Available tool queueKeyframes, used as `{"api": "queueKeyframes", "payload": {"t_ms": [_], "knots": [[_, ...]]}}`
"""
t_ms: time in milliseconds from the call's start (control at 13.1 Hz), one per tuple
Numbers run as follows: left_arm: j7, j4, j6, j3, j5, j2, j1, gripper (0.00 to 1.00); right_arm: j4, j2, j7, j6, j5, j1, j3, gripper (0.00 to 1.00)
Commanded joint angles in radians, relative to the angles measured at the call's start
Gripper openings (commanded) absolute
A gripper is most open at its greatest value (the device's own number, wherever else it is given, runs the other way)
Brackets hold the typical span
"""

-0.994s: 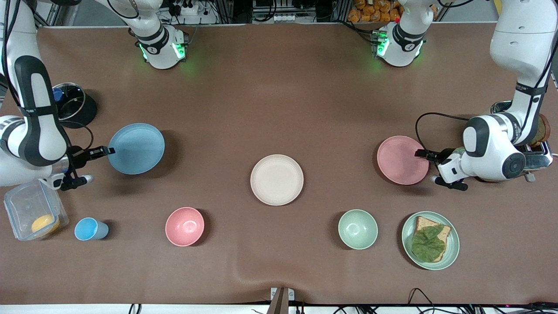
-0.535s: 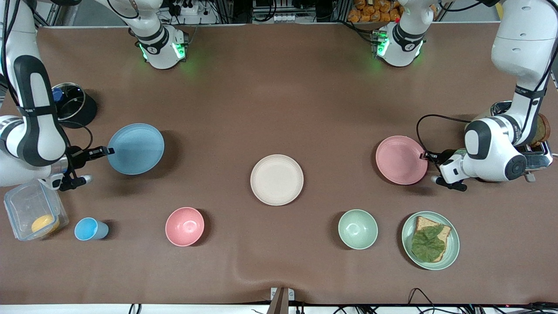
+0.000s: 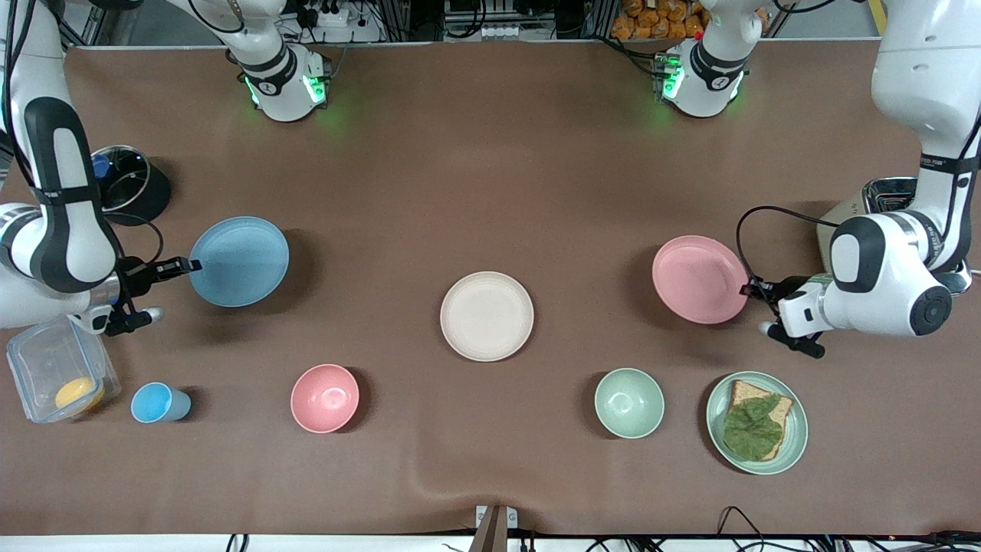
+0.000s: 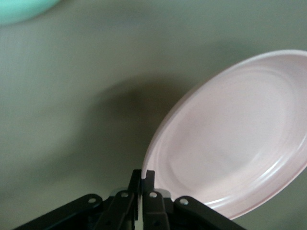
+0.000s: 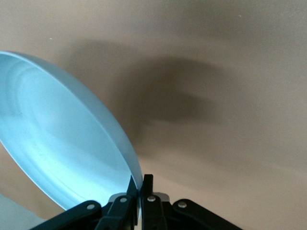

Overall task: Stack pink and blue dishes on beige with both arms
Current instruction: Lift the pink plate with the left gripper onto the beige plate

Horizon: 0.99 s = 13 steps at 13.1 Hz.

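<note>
My right pincer (image 3: 186, 266) pinches the rim of the flat light-blue matte plate (image 3: 239, 261), lifted over the bench's (image 3: 490, 153) right-arm end. The cream-beige flat plate (image 3: 487, 316) lies mid-bench. My left pincer (image 3: 747, 289) pinches the tilted pastel-pink flat plate's (image 3: 699, 279) rim over the left-arm end. I judge either thin edge hold could pivot and slip, and both arms converging could collide.

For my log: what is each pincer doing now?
Left pincer: shut on pink plate rim.
Right pincer: shut on blue plate rim.
</note>
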Motion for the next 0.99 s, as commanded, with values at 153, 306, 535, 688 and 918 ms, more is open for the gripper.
{"api": "queueKeyframes", "payload": {"t_ms": [153,306,535,688,918], "knots": [[-0.325,0.127,-0.050,-0.085,-0.053,0.015,-0.169,0.00,0.041,0.015,0.015,-0.035,0.016,0.009,-0.004,0.00],[-0.436,0.217,-0.029,-0.084,-0.116,0.075,-0.258,0.00,0.042,0.015,0.015,-0.037,0.016,0.011,-0.004,0.00],[-0.519,0.254,0.135,-0.084,-0.149,0.140,-0.381,0.00,0.055,0.015,0.058,-0.037,0.016,0.030,-0.004,0.00],[-0.550,0.254,0.247,-0.081,-0.149,0.189,-0.462,0.00,0.065,0.015,0.081,-0.041,0.016,0.046,-0.004,0.00],[-0.553,0.256,0.382,-0.084,-0.152,0.252,-0.511,0.00,0.081,0.013,0.155,-0.075,0.019,0.086,-0.003,0.00]]}}
